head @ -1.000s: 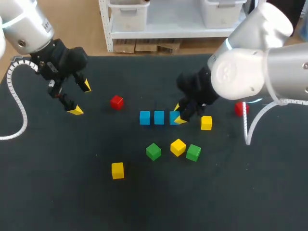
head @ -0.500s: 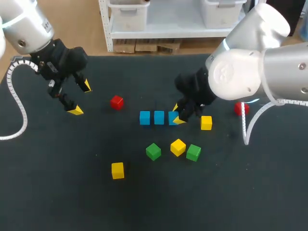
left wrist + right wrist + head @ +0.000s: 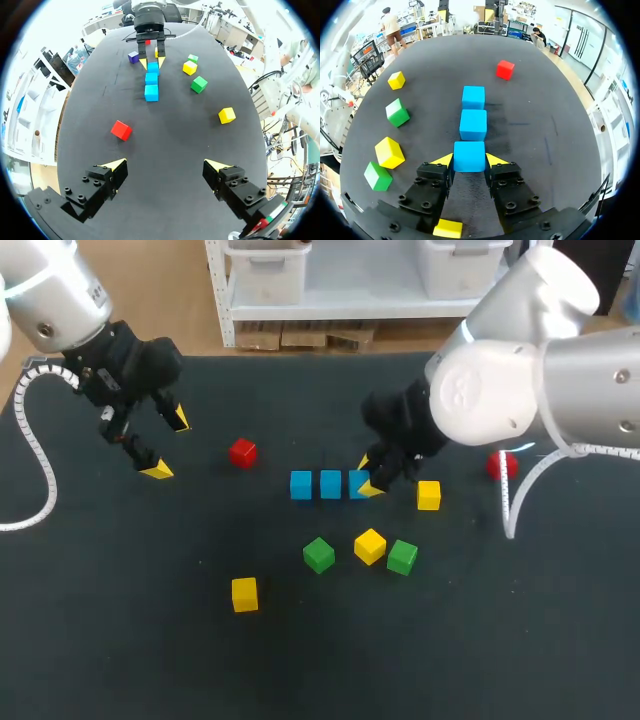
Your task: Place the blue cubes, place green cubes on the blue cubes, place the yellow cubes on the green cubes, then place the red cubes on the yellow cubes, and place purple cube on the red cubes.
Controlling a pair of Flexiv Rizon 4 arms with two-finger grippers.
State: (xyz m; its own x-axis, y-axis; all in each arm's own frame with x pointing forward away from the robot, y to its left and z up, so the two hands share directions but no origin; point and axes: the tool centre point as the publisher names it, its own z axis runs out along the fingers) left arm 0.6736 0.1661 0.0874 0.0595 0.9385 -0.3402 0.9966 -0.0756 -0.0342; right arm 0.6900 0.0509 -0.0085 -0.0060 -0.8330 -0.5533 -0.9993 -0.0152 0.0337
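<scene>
the right claw (image 3: 469, 161) is closed on a small matte blue cube (image 3: 469, 152), with a yellow tip pressed to each of two opposite sides. it holds the cube down on the black bench (image 3: 545, 125) near the middle, just beside two other blue cubes (image 3: 472, 125). the grip likely serves to square it up as the end of the base row. the cube sits flat, faces parallel to its neighbours. the row's long axis runs along the bench's far edge. the left claw (image 3: 165, 166) hangs open and empty towards the left edge.

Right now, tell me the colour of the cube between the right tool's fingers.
Blue cube, clearest in right wrist view.
</scene>
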